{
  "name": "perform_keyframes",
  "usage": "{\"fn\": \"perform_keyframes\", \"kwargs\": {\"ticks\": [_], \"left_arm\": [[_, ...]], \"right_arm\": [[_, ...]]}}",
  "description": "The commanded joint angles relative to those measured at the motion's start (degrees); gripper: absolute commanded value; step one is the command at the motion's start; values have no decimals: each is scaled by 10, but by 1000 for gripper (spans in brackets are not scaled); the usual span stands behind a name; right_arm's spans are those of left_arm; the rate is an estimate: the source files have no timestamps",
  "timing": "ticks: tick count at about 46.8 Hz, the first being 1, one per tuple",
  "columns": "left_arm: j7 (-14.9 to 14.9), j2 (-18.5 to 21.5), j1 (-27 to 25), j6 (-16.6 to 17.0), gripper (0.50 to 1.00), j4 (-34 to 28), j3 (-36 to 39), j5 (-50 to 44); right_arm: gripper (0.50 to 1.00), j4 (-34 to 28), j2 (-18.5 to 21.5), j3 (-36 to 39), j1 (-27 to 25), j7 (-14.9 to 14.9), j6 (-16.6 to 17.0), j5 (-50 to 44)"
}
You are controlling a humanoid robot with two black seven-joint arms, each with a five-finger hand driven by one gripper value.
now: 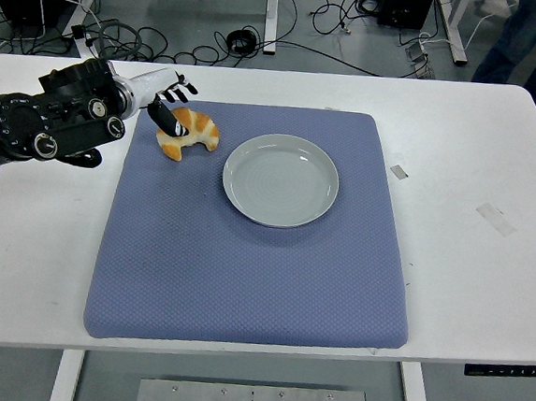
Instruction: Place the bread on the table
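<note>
Bread (189, 133), a golden croissant-shaped piece, lies on the blue mat (244, 255) at the mat's far left corner, directly at the tips of the left hand (167, 103). The left hand enters from the left edge on a black arm (45, 125) and sits over the mat's far left corner. Its fingers (180, 88) are spread apart above the bread; one dark digit angles down and touches the bread's left side. The hand has no grip on the bread; the other fingers stand clear of it.

To the right of the hand, just beyond the bread, a grey plate (281, 180) rests on the mat with a narrow gap between its rim and the bread. The mat lies on the white table (476, 181). Two pieces of tape (496, 218) are stuck to the table well to the right of the hand, past the mat's right edge. Beyond the table, cables (217, 37) run across the floor, and a person's legs (531, 41) stand at the far right.
</note>
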Motion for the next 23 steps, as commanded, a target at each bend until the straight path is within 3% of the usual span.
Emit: {"fn": "perform_keyframes", "kwargs": {"ticks": [1, 14, 23], "left_arm": [[0, 0, -1, 0, 966, -1, 1, -7], [0, 0, -2, -2, 977, -3, -8, -31], [6, 1, 1, 1, 977, -3, -83, -29]], "right_arm": [[1000, 0, 0, 0, 0, 0, 0, 0], [1000, 0, 0, 0, 0, 0, 0, 0], [1000, 0, 0, 0, 0, 0, 0, 0]]}}
